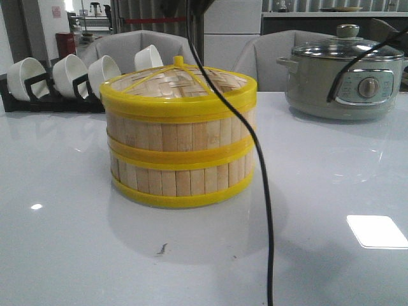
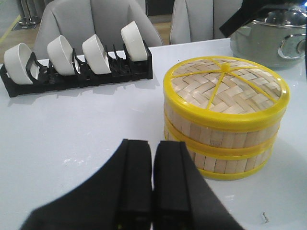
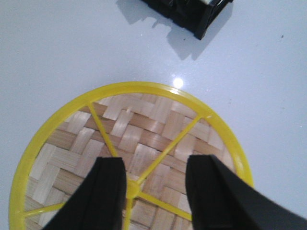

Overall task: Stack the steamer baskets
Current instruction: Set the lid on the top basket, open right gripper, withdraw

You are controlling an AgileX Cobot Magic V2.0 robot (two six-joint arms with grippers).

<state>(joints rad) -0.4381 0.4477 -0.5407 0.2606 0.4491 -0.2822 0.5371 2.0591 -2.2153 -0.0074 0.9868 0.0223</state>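
Two steamer baskets stand stacked in the middle of the white table, the upper one (image 1: 178, 132) on the lower one (image 1: 182, 180). The woven yellow-rimmed lid (image 1: 178, 86) lies on top of them. In the left wrist view the stack (image 2: 225, 143) stands beyond and to one side of my left gripper (image 2: 153, 149), which is shut with nothing in it and apart from the baskets. My right gripper (image 3: 154, 165) hangs open just above the lid (image 3: 144, 127). The lid's yellow knob (image 3: 132, 187) sits close by one finger. The right gripper's fingertips show at the top edge of the front view.
A black rack with several white bowls (image 1: 57, 80) stands at the back left. The grey-green electric pot (image 1: 347, 73) with a glass lid is at the back right. A black cable (image 1: 262, 191) hangs across the front of the stack. Grey chairs stand behind the table.
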